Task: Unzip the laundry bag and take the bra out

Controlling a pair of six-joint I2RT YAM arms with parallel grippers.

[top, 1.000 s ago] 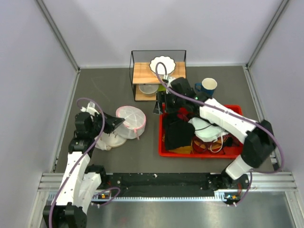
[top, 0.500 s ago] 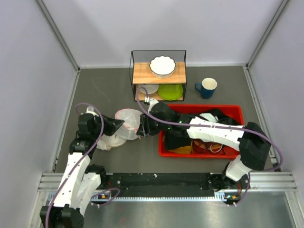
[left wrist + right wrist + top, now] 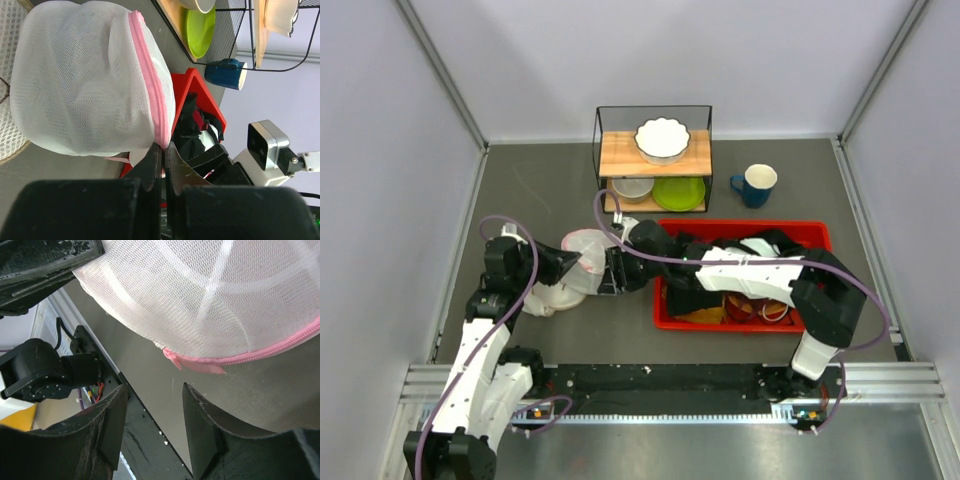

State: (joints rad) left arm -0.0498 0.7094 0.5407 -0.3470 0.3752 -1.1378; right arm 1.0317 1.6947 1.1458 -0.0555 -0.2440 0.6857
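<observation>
Found zipped and held up above the desk, just left of the red bin [image 3: 720, 327]: laundry bag [image 3: 582, 262], domed, white translucent mesh, pink zipper band [image 3: 150, 75] round the rim.
Pinched at the band's end by the left jaws, closed tight on it. Approached from below by the right jaws, half open, holding nothing, near the pink pull tab [image 3: 195, 365].

The left arm folds upward, and the left gripper [image 3: 162, 148] is pinched shut on the laundry bag [image 3: 85, 90] at its rim. The right arm stretches across leftward; the right gripper [image 3: 154, 392] stands open, holding nothing.
</observation>
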